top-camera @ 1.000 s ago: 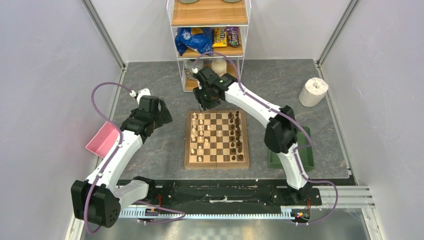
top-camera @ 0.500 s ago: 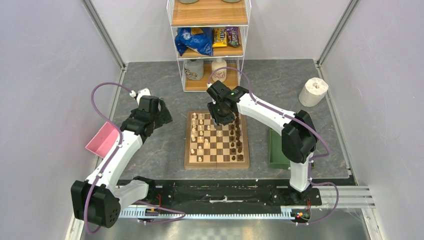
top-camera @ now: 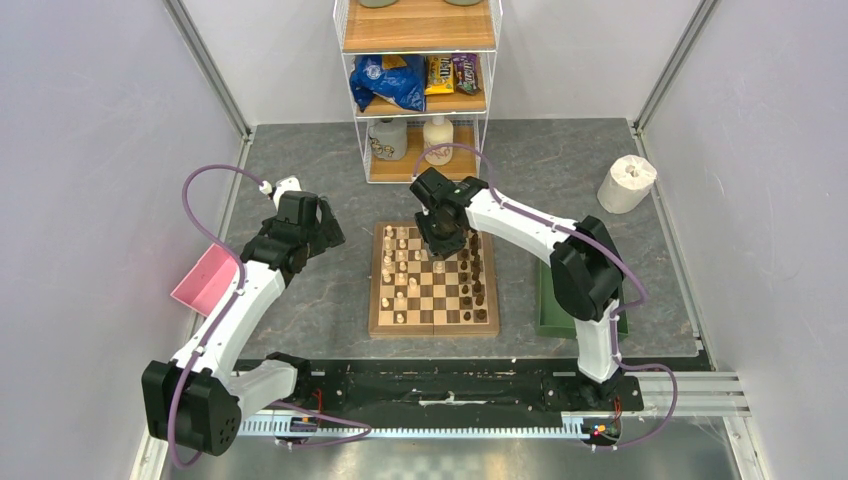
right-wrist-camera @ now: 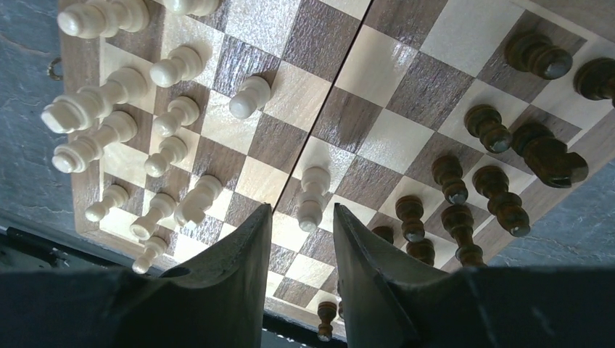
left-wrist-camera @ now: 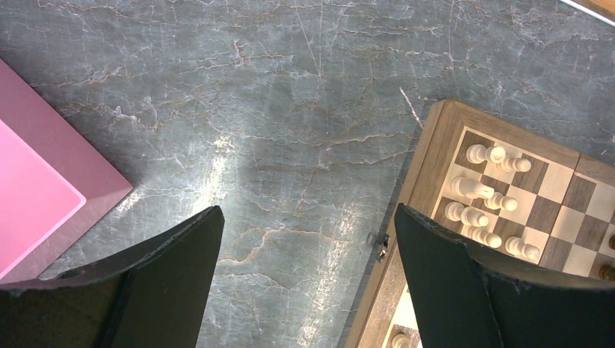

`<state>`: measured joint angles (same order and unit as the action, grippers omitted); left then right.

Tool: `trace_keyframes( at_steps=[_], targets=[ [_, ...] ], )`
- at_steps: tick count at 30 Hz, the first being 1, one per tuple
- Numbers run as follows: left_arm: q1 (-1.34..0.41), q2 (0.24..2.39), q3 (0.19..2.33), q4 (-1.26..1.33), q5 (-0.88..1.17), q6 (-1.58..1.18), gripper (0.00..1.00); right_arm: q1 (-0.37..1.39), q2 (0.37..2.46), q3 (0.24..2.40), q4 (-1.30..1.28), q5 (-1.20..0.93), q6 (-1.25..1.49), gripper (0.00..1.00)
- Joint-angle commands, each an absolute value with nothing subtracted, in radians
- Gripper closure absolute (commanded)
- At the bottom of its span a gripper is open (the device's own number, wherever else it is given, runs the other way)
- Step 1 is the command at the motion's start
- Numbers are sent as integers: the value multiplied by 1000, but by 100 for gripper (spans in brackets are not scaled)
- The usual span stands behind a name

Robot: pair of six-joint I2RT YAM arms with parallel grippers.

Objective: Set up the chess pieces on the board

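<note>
The board (top-camera: 433,327) lies at the table's middle. Cream chess pieces (top-camera: 400,270) stand along its left columns and dark brown ones (top-camera: 473,272) along its right. My right gripper (top-camera: 440,240) hovers over the board's far middle. In the right wrist view it (right-wrist-camera: 302,210) is open a little, and a lone cream piece (right-wrist-camera: 312,197) stands on the board (right-wrist-camera: 377,72) just beyond its tips, untouched. Another cream pawn (right-wrist-camera: 250,96) stands off the rows. My left gripper (top-camera: 325,230) is open and empty over bare table, left of the board's edge (left-wrist-camera: 424,156).
A pink tray (top-camera: 205,278) sits at the left edge, also in the left wrist view (left-wrist-camera: 36,196). A green tray (top-camera: 545,318) lies right of the board. A wire shelf rack (top-camera: 420,90) stands behind, and a paper roll (top-camera: 627,183) at the far right.
My right gripper has swung from beyond the board's far-left corner to above its far middle, then eased slightly left. The left arm has not moved.
</note>
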<state>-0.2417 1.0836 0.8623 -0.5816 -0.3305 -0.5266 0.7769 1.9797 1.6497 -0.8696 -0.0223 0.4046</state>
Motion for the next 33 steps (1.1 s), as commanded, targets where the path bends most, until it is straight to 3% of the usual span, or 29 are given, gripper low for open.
trace_keyframes(
  at_steps=[1,10,25,33],
  targets=[
    [-236,1079,865,-571,-328,-550,5,785,1996,1652,-865,-26,415,57],
    [-236,1083,864,-571,-325,-550,5,789,2009,1649,-879,-26,414,63],
    [-236,1076,859,-571,-321,-551,5,801,2029,1658,-896,-15,408,62],
    [-236,1072,854,-571,-321,-553,5,811,2015,1661,-909,21,401,76]
  ],
)
